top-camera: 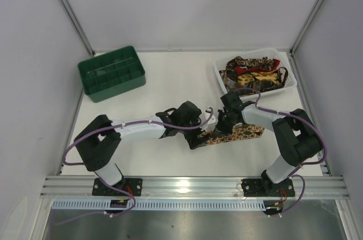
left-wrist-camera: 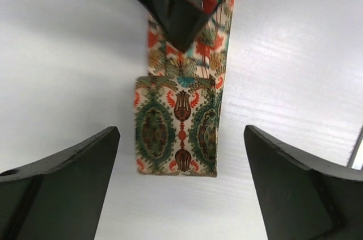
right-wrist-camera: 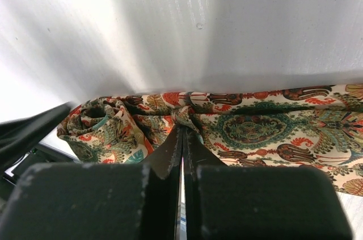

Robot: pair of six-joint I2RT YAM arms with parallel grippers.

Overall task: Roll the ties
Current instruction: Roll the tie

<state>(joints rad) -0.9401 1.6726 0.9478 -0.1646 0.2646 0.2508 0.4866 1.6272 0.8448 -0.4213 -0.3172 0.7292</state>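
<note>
While ties [top-camera: 252,75] fill the white tray [top-camera: 291,79], another tie [top-camera: 241,135] lies outside.

1 loose tie [top-camera: 241,134], 1 crate [top-camera: 116,89], 1 tray [top-camera: 278,88]

A green crate [top-camera: 111,73] sits on the white table [top-camera: 170,81] at 10 o'clock. It has lots of little boxes inside. At 2 o'clock is a white tray [top-camera: 290,75] with a heap of ties [top-camera: 252,72] in it. One tie [top-camera: 241,133] lies flat on the table, a bit toward 4 o'clock from the middle. The left gripper [top-camera: 195,135] reaches in from 8 o'clock to the tie's 9 o'clock end. The right gripper [top-camera: 223,125] reaches from 5 o'clock and sits on the tie, just beside the left one.
</note>
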